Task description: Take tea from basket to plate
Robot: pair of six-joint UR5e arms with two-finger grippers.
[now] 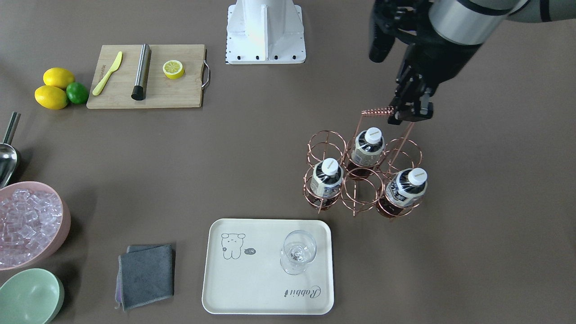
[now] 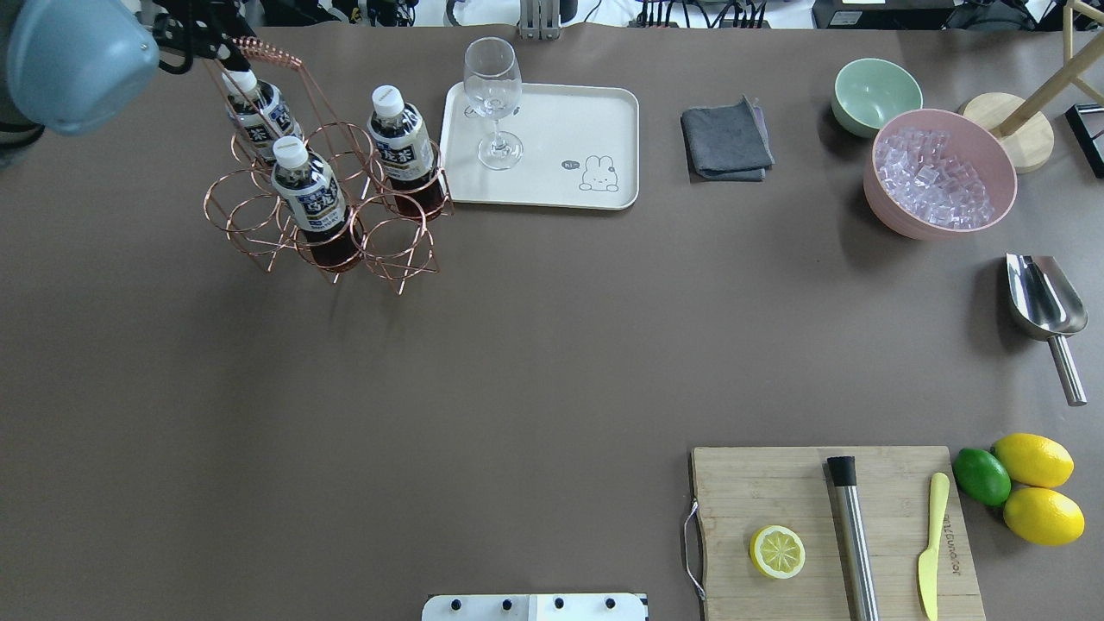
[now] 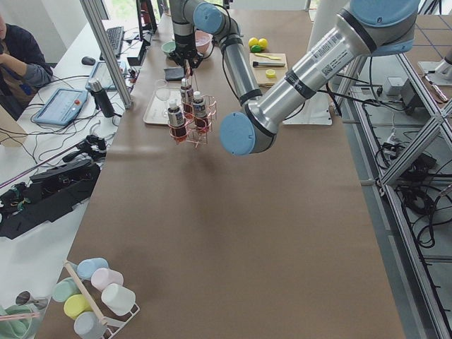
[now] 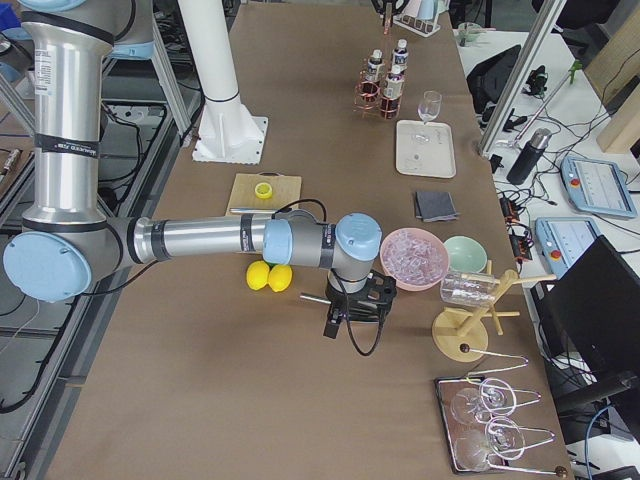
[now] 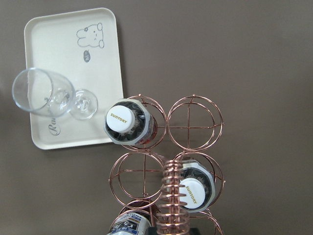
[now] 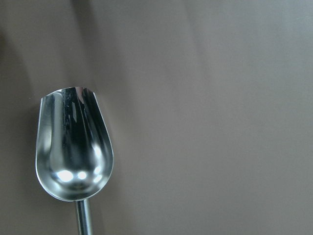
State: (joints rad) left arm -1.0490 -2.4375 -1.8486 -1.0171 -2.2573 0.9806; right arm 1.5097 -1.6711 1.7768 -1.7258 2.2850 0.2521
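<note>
Three tea bottles (image 1: 327,179) (image 1: 368,146) (image 1: 407,186) stand upright in the copper wire basket (image 1: 360,195) held up off the table. My left gripper (image 1: 407,114) is at the end of the basket's coiled handle (image 1: 378,111), above the bottles, and looks shut on it. The left wrist view looks down on the handle (image 5: 171,196) and two caps (image 5: 122,120) (image 5: 191,192). The cream plate (image 1: 252,288) lies beside the basket and bears a wine glass (image 1: 297,252). My right gripper (image 4: 345,320) shows only in the exterior right view, over the metal scoop (image 6: 73,147); it is open.
A pink bowl of ice (image 2: 940,172), a mint-green bowl (image 2: 871,90) and a grey cloth (image 2: 724,138) lie past the plate. A cutting board (image 2: 828,526) with half a lemon, a muddler and a knife sits near the fruit (image 2: 1026,483).
</note>
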